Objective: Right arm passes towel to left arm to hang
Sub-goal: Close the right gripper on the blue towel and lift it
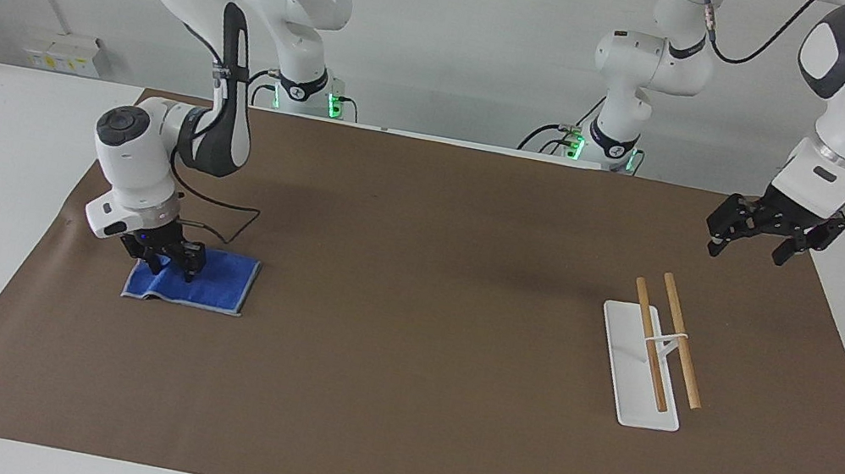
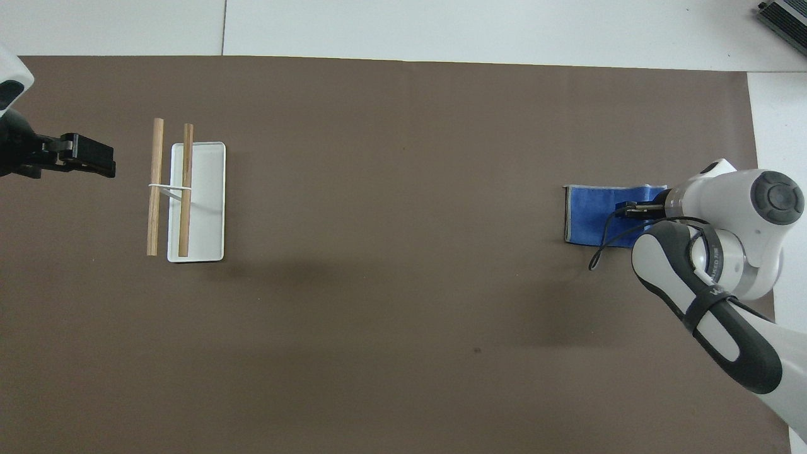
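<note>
The right gripper (image 1: 164,260) is pinching the blue towel (image 1: 207,292), its fingers partly closed on the cloth. The towel is lying on the brown mat (image 1: 394,404) at the right arm's end. The left gripper (image 1: 761,242) is hanging wide open, holding nothing, near the rack (image 1: 655,358).
</note>
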